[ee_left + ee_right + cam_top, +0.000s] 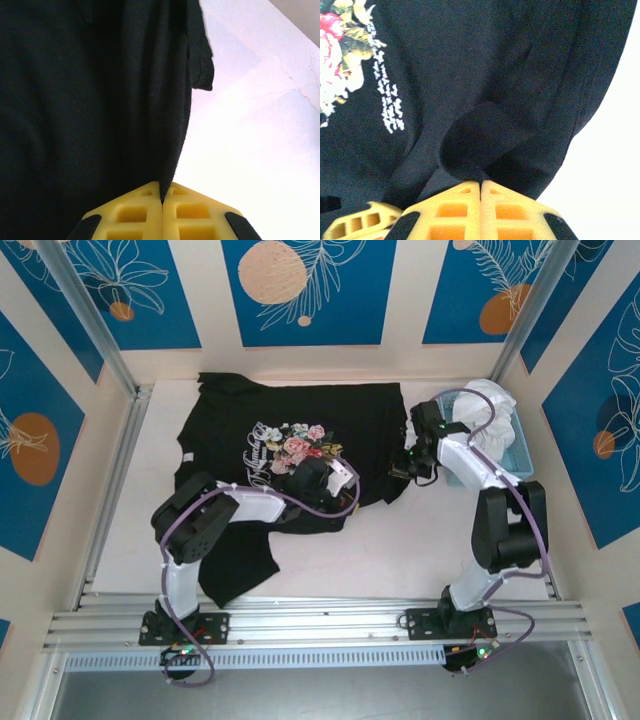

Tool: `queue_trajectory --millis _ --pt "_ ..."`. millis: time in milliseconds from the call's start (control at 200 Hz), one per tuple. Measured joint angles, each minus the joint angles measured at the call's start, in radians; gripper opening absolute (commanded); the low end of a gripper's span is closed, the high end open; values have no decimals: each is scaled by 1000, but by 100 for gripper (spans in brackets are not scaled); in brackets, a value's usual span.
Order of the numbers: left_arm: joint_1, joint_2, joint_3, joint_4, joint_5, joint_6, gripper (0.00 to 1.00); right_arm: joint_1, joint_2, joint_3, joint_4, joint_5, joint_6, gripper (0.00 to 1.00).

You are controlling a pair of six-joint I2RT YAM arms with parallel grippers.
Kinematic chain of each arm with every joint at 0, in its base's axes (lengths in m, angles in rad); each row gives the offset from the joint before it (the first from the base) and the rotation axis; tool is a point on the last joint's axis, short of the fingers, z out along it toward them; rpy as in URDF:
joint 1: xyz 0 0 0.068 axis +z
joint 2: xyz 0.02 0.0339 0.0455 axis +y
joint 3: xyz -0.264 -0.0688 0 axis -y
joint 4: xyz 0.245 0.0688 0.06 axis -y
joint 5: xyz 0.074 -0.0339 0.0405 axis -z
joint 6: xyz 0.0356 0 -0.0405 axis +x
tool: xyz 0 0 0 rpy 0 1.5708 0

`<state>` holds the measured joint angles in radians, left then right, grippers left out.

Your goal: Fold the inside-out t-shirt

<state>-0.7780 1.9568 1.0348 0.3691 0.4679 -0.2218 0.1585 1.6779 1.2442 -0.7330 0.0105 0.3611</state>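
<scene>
Top external: seeing black t-shirt (350,415) laid out over far half of white table (400,540), floral print (300,445) facing up near the middle. Rumpled along near edge, one flap trailing toward near-left beside left arm. Spotted left gripper (338,480) down on near hem, just right of the print. Spotted right gripper (406,464) at the shirt's right edge. Can't tell jaw gap on either from up here. Also noting blue basket (512,455) at far right with white garment (490,402) in it, just beside the shirt's right edge.

Left wrist: looking at left gripper (162,194), yellow fingers (135,212) pressed together with thin edge of black cloth caught between them. Pinching the t-shirt (75,100), confirmed. Seeing cloth run up from the jaws as a taut ridge, dark fabric across the left side, bare table (260,150) to the right. Loose hem corner at upper middle, lying on the table.

Right wrist: looking at right gripper (481,184), yellow fingers (452,210) closed, rounded fold of black cloth bunched right at the tips. Reads as clamped on the t-shirt (495,75). Seeing white lettering (387,95) at left, floral print (337,50) at top-left corner. Bare table (615,150) past the shirt's edge on the right.
</scene>
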Motion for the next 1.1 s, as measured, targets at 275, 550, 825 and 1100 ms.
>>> queue_trajectory --millis 275,550,825,1100 --pt "17 0 3 8 -8 -55 0 -10 100 52 -56 99 -34 0" --pt "19 0 32 4 -31 -88 0 -40 0 -23 -40 21 -33 14" --pt "19 4 40 -10 -31 -95 0 -20 -118 -202 43 -146 50 34" --pt "20 18 45 -10 -31 -102 0 50 -150 -295 127 -157 161 35"
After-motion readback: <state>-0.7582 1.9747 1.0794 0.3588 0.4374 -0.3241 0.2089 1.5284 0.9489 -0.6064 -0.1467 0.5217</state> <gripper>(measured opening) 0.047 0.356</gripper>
